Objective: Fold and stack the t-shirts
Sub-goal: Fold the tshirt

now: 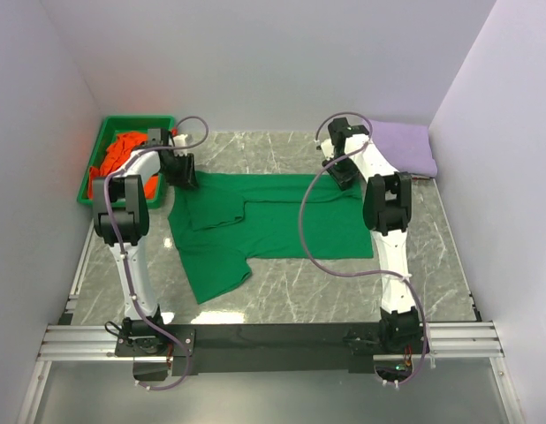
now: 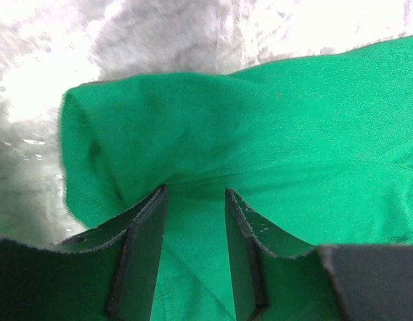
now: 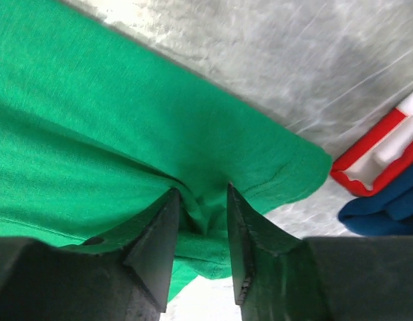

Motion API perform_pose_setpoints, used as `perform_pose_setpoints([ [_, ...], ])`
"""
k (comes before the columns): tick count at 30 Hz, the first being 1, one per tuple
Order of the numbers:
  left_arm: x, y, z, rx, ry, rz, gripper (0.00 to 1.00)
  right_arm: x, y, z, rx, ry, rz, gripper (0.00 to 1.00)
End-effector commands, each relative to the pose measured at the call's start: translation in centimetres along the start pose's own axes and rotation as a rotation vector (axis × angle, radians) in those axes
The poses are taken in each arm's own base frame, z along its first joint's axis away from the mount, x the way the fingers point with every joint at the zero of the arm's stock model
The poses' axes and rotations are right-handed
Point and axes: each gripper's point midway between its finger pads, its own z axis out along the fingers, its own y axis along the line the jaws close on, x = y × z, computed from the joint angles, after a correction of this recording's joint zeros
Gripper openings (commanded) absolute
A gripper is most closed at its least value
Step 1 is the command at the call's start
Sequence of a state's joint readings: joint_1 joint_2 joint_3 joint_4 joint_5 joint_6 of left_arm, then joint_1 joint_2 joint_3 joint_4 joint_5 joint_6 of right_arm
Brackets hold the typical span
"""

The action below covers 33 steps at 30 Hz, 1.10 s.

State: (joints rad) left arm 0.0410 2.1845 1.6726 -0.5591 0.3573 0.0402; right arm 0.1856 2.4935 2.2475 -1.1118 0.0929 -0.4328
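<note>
Green t-shirt lies left-right; left end effector and right end effector are open at its far edge.

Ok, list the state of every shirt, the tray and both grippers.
Bright green cloth t-shirt: flat on the grey marble table, partly folded.
Rectangular green plastic tray: holding a crumpled shirt.
Orange cloth t-shirt: crumpled in that tray.
Lavender cloth t-shirt: folded, far right corner.
Left gripper: jaws apart astride green cloth, grip unclear.
Right gripper: jaws apart astride puckered green cloth, grip unclear.
</note>
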Motion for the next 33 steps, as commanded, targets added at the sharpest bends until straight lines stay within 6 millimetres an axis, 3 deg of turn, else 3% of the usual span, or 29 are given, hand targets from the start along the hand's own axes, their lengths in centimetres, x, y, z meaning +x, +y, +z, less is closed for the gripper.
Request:
perform_pose_setpoints([
  [1, -1.6, 1.0, -1.2, -0.031, -0.028, 0.010, 0.47, -1.8, -2.6, -3.1, 0.096, -0.111, -0.008, 0.42],
  [6, -2.7, -1.3, -4.7, 0.026, -0.088, 0.039, 0.49, 0.0, -0.7, -6.0, 0.028, -0.145, -0.048, 0.43],
  [10, -2.2, -2.3, -5.8, 0.048, -0.096, 0.040, 0.49, 2.7, 0.8, -4.5, -0.031, -0.066, -0.089, 0.37],
  [13, -1.0, -2.9, -5.7, 0.081, -0.072, 0.039, 0.49, 3.7, 1.1, -2.6, -0.065, -0.013, -0.081, 0.33],
  [19, 1.6, -3.3, -4.9, 0.104, -0.017, 0.028, 0.45, 4.8, -0.8, -0.3, -0.043, 0.049, -0.045, 0.28],
  [25, 5.9, -2.7, -3.1, 0.100, 0.092, -0.014, 0.39, 5.7, -1.6, 0.1, -0.005, 0.068, -0.053, 0.28],
  [28, 7.3, -1.8, -2.4, 0.060, 0.132, -0.021, 0.37, 5.8, -1.6, 0.3, 0.002, 0.069, -0.045, 0.34],
  [31, 7.4, -0.8, -2.2, 0.020, 0.133, -0.015, 0.34, 5.3, -1.8, 0.0, 0.009, 0.052, -0.029, 0.40],
  [33, 7.0, -1.3, -2.6, 0.053, 0.124, 0.023, 0.36, 4.4, -1.9, -1.3, 0.006, 0.008, -0.021, 0.44],
])
